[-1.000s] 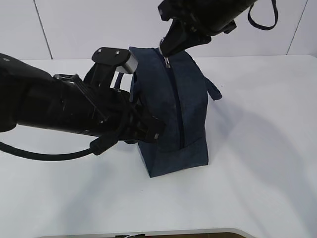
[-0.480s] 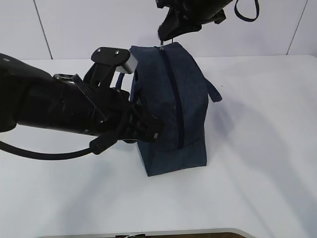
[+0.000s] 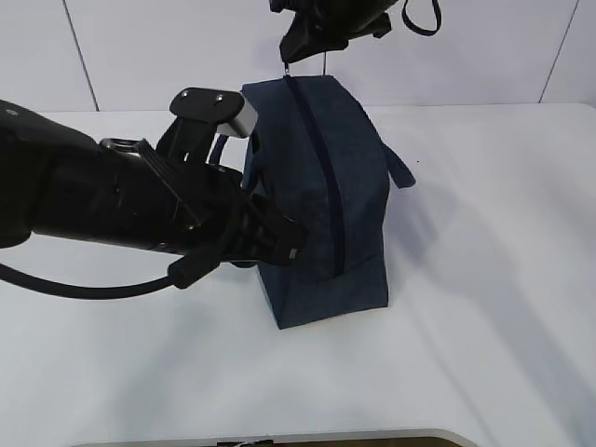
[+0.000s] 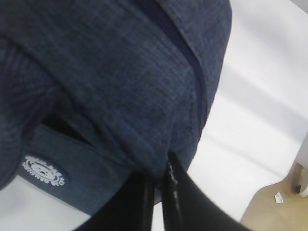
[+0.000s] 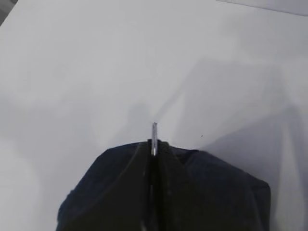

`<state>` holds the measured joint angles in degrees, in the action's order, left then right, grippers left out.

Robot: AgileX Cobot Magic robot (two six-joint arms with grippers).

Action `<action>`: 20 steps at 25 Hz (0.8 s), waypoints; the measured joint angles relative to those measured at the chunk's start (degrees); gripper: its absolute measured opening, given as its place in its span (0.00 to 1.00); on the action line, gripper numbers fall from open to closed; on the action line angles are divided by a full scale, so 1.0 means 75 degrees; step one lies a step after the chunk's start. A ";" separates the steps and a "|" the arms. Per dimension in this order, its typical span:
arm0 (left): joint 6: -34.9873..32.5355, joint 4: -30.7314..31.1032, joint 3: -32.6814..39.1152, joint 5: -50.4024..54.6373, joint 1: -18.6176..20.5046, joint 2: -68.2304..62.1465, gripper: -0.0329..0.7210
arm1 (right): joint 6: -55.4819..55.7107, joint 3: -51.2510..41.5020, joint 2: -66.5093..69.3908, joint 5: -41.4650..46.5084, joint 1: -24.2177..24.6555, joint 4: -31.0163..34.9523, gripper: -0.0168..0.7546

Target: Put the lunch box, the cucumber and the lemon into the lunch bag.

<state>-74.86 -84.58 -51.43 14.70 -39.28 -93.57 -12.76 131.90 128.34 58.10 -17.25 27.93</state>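
The dark navy lunch bag (image 3: 326,186) stands on the white table (image 3: 484,279), its zipper line (image 3: 321,158) running over the top and down the near end. My left gripper (image 3: 284,244) is shut on a fold of the bag's fabric at its near lower end; in the left wrist view the bag (image 4: 120,82) with its white round logo (image 4: 43,171) fills the frame above the left gripper (image 4: 159,178). My right gripper (image 3: 291,51) is shut on the silver zipper pull (image 5: 154,137) at the bag's far top end. The lunch box, cucumber and lemon are out of view.
A loop handle (image 3: 402,172) hangs off the bag's right side. The left arm (image 3: 93,205) lies across the table's left half. A grey wall (image 3: 521,47) stands behind the table, and bare tabletop shows right of the bag.
My right gripper has moved with the zipper pull, along the bag's top to its far end. The left gripper and the bag have stayed put.
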 joint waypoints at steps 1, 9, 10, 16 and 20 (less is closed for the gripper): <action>0.0000 0.0000 0.0000 0.0000 0.0000 0.0000 0.03 | 0.0074 0.0201 0.0152 0.0015 0.0000 -0.0110 0.03; 0.0000 0.0000 0.0000 -0.0013 0.0000 0.0000 0.03 | 0.0267 0.1101 0.0895 0.0100 0.0034 -0.0571 0.03; 0.0000 0.0000 0.0000 -0.0013 0.0000 0.0000 0.03 | 0.0267 0.1144 0.0956 0.0100 0.0034 -0.0585 0.03; 0.0000 0.0000 0.0000 -0.0027 0.0012 0.0000 0.03 | 0.0267 0.1174 0.1091 0.0051 0.0080 -0.0950 0.03; 0.0000 0.0000 0.0017 -0.0038 0.0012 0.0000 0.03 | 0.0270 0.1174 0.1118 -0.0092 0.0156 -0.1008 0.03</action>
<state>-74.86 -84.58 -51.30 14.41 -39.19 -93.57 -10.73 140.70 136.72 57.41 -16.08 20.37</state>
